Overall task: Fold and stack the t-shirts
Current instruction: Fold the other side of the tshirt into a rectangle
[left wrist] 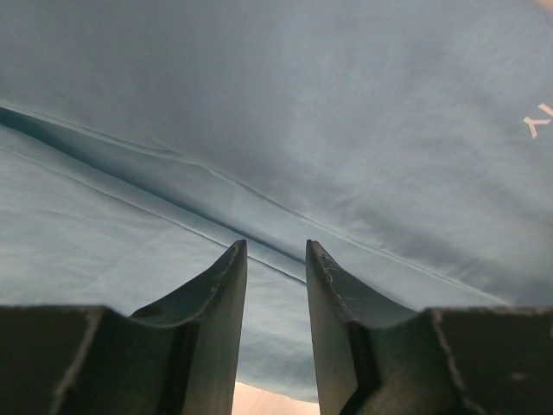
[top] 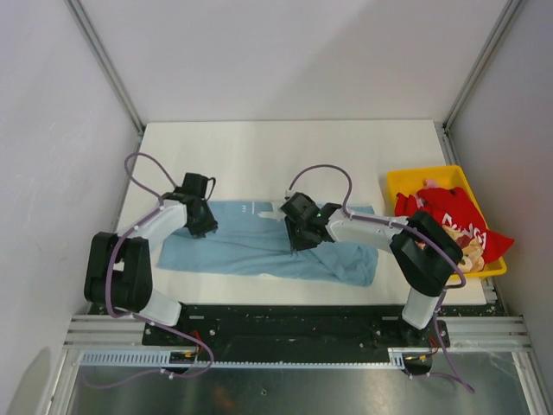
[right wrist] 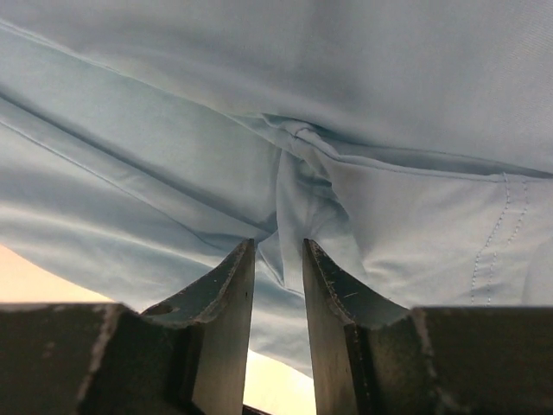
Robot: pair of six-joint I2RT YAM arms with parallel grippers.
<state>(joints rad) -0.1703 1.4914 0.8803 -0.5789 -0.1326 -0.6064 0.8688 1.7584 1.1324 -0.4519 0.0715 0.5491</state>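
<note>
The light blue t-shirt (top: 251, 246) lies flattened across the near half of the white table (top: 285, 156). My left gripper (top: 203, 226) hovers over its left end. In the left wrist view the gripper (left wrist: 276, 246) is open, with flat cloth (left wrist: 302, 130) and a hem seam under the tips. My right gripper (top: 300, 235) is over the shirt's middle. In the right wrist view its jaws (right wrist: 278, 245) stand apart, with a raised pucker of blue cloth (right wrist: 298, 186) between the tips. The red t-shirt (top: 454, 216) with white lettering lies crumpled at the right.
A yellow bin (top: 415, 175) at the table's right edge holds the red shirt, which hangs over its right rim. Grey walls and metal posts close in the table on the left, the right and the back. White lettering (left wrist: 537, 121) shows on the blue shirt.
</note>
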